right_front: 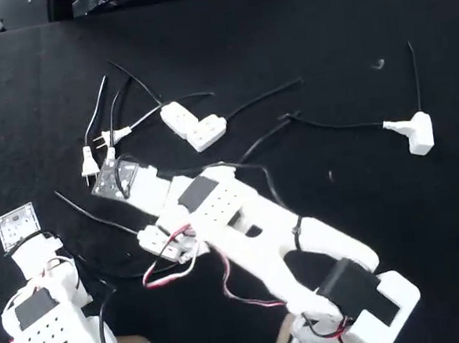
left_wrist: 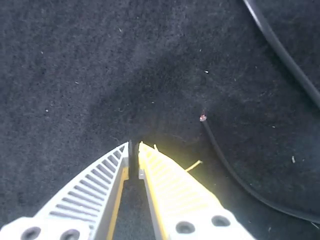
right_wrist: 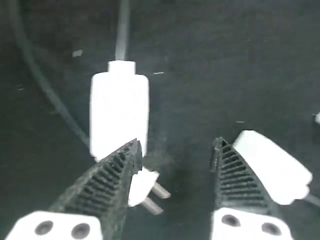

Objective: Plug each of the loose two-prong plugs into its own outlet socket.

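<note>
The table [right_front: 349, 54] is covered in black cloth. The right gripper [right_front: 116, 179] is stretched toward ten o'clock with its jaws parted; the left gripper [left_wrist: 133, 145] is held closed.

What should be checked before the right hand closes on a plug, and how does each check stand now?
1. Right hand open: ok, the jaws stand wide apart.
2. Plug centred in the gap: not ok. Its body lies by one finger, and only the prongs reach in.
3. Second plug clear of the other finger: cannot tell, it sits close behind that finger.
4. Left hand out of the way: ok, shut over bare cloth.
5. Outlet blocks uncovered: not ok, the right arm covers part of one.
</note>
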`<control>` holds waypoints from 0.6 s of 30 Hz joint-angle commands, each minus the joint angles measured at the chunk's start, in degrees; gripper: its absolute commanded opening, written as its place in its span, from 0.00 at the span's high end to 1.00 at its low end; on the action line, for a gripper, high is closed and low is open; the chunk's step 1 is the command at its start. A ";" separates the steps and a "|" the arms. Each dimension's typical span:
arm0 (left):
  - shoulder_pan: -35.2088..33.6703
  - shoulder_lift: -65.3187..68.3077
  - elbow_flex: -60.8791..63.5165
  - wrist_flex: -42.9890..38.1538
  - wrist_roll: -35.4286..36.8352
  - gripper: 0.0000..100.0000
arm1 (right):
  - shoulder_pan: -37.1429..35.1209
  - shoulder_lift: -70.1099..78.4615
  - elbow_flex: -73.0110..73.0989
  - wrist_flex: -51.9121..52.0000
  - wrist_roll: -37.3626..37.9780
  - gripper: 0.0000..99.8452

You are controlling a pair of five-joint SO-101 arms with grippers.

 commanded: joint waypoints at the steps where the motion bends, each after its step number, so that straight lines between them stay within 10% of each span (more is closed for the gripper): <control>1: -0.48 -0.26 -0.40 -0.79 0.18 0.95 | -4.66 -0.13 -1.89 2.02 -2.73 0.77; 18: -0.48 -0.26 -0.40 -0.70 0.18 0.95 | 3.60 0.31 6.55 -11.43 7.12 0.77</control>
